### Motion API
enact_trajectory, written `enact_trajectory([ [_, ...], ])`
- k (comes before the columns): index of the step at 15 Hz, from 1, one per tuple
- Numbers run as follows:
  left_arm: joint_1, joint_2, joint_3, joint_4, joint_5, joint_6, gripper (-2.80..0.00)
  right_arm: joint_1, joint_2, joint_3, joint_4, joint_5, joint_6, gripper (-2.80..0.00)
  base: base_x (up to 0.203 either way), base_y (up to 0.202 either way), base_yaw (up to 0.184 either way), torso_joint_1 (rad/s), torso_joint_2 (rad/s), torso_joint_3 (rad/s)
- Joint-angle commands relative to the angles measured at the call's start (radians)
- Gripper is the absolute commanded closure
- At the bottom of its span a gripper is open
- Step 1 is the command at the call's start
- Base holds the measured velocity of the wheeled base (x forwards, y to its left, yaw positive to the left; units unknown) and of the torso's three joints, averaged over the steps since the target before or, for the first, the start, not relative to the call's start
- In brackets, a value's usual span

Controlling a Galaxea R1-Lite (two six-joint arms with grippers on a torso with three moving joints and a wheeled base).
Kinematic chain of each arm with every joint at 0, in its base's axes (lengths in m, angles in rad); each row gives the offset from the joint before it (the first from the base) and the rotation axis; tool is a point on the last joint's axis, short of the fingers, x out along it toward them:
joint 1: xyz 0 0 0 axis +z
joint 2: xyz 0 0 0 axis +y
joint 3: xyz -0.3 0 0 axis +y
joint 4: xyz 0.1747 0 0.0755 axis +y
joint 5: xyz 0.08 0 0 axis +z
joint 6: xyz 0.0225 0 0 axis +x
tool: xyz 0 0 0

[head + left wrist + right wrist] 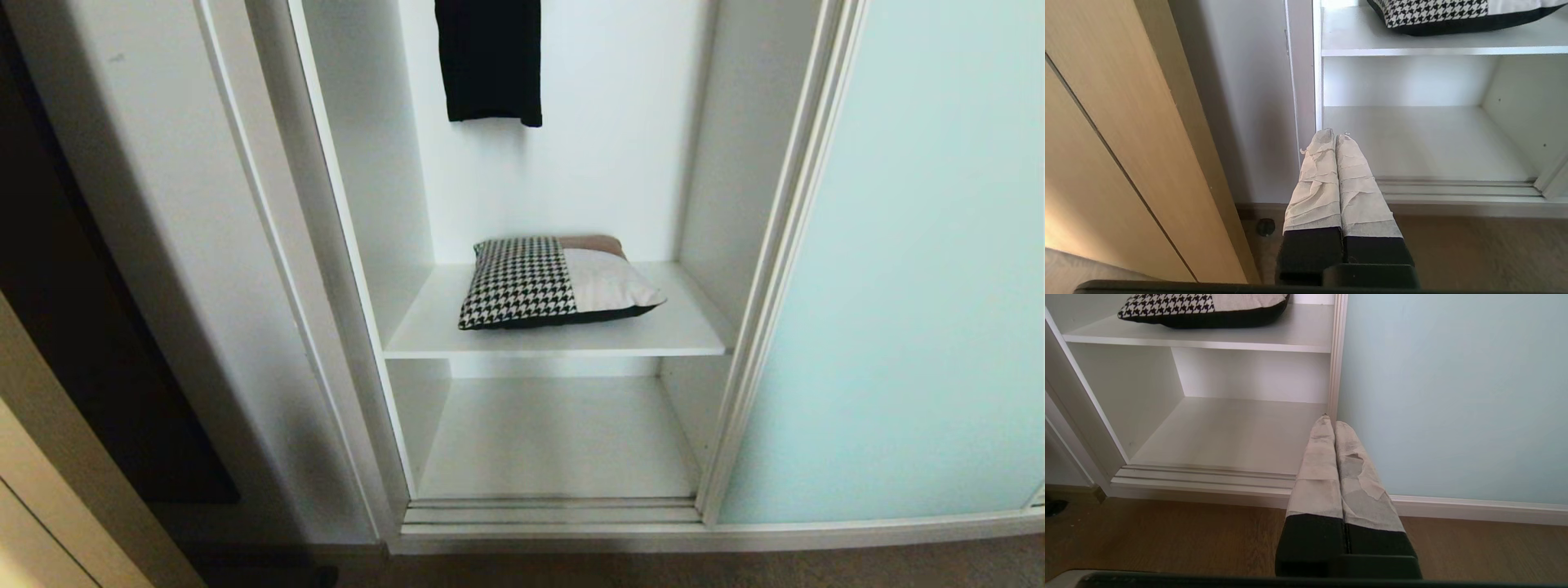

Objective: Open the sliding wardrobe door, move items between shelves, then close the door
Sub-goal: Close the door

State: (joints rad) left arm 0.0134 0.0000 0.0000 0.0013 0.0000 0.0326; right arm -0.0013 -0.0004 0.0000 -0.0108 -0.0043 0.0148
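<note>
Both our grippers, L (1336, 136) & R (1331, 421), are pressed closed, empty, low before wardrobe. Door (914, 269) slid right; cushion (555, 282) lies on upper shelf (669, 331).

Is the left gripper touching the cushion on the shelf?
Apart. The left wrist view shows the shut left gripper low before the wardrobe's bottom board, with the cushion on the shelf well above it.

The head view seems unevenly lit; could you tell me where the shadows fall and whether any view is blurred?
Head view: lower shelf sits in shade under the lit upper shelf; side wall darkens downward. Left wrist view: sun patch on the wood panel. Right wrist view: door evenly lit, no glare. All views sharp.
</note>
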Motion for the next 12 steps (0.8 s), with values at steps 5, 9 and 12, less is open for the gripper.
enact_trajectory([
  [5, 0.000, 0.002, 0.000, -0.001, 0.000, 0.000, 0.00, 0.000, 0.004, -0.049, 0.017, -0.001, -0.020, 0.00, 0.000, 0.000, 0.000, 0.000, 0.00, 0.000],
  [9, 0.000, 0.002, 0.000, -0.001, 0.000, 0.000, 0.00, -0.002, 0.176, -0.370, 0.127, -0.004, 0.005, 0.00, 0.000, 0.000, 0.000, 0.000, 0.00, 0.000],
  [12, 0.000, 0.002, 0.000, -0.001, 0.000, 0.000, 0.00, -0.012, 0.379, -0.560, 0.162, -0.048, 0.025, 0.00, 0.000, 0.000, 0.000, 0.000, 0.00, 0.000],
])
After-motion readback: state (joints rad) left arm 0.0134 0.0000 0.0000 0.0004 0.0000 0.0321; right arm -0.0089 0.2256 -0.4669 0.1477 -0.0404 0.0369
